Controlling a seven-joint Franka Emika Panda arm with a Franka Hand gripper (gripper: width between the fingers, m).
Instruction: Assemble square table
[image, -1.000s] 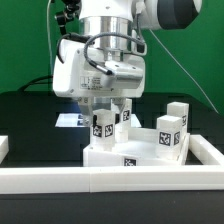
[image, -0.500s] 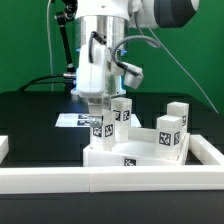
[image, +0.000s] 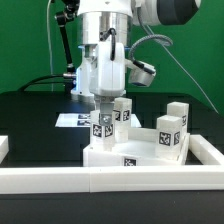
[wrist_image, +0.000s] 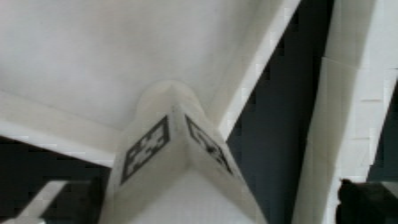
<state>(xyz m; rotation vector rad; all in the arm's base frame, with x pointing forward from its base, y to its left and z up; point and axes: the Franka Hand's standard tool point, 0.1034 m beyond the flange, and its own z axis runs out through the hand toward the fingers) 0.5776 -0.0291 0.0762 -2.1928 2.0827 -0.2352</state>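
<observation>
Partly Hidden: Pincer Over a Leg

Up close, the pincer (image: 103, 106) stands wide around one upright leg (image: 101, 126) on the square slab (image: 130, 154), its fingertips hard to make out. Three more legs (image: 172, 128) stand nearby on the slab.

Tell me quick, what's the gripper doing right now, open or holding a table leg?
Gripper: open, jaws spread wide around a white block leg standing on the square table slab; not clamped on it.

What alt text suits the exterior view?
A white robot arm's open claw hovers over a tagged white leg standing on the square slab. More tagged legs stand at the exterior view's right, with white rails in front.
</observation>
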